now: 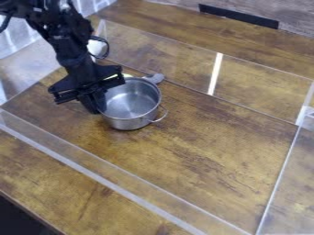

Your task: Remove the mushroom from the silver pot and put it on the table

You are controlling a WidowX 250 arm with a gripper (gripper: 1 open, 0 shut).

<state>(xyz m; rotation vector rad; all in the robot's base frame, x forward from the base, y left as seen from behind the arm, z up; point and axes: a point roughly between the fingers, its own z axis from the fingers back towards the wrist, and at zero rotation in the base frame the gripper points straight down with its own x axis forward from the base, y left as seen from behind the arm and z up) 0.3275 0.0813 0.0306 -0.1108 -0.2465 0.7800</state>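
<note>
Sitting on the dark wood-grain table (208, 156), a round, shiny silver pot (132, 106) rests upright slightly left of the picture's centre. Its steel wall catches the light, and the inside looks grey and reflective. The mushroom cannot be made out in this view; no pale rounded shape shows clearly inside the pot, and the left part of the rim is covered by the robot's hand, so where the mushroom lies cannot be told.

The black gripper (94, 103) points steeply downward at the pot's left edge, right against the rim. Its jaws are pressed together. Whether anything is pinched between them cannot be seen, since the tips are dark and partly hidden against the pot wall. A flat black bracket sticks out to the left of the wrist, above the tabletop.

The black arm (68, 41) rises from the gripper toward the upper left corner of the picture.

Just behind the pot, at its upper right, the end of a small grey spoon (154, 78) peeks out on the table.

Clear acrylic rails (216, 73) cross the tabletop, one running diagonally along the near side and others enclosing the work area to the right and rear.
</note>
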